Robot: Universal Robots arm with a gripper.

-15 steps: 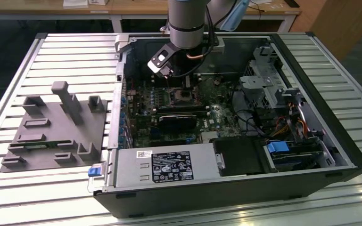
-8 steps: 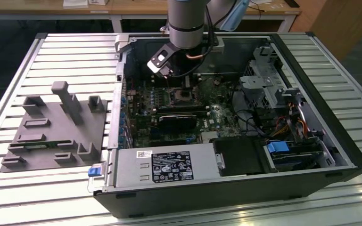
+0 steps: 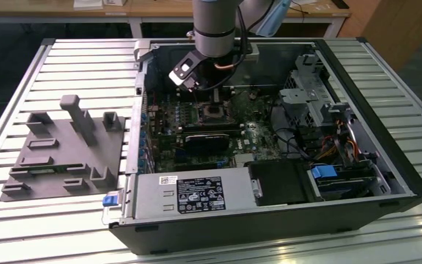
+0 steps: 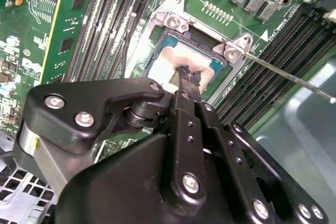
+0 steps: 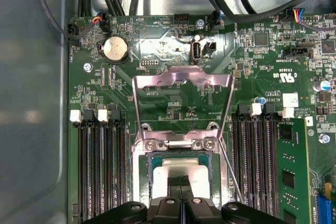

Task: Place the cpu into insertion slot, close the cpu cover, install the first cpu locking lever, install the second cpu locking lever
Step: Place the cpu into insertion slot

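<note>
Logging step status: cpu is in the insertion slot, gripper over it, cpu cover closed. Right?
No: the cpu cover stands open, swung back off the insertion slot, as the first wrist view shows. The cpu is in the slot, gripper over it.

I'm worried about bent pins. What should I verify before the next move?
1. cpu lies inside slot: ok.
2. cpu level and fully seated: cannot tell.
3. cover swung open, off the slot: ok.
4. lever unlatched, standing free: ok.
5. tool out of the cover's closing path: not ok, it is shut with its tips over the cpu.
</note>
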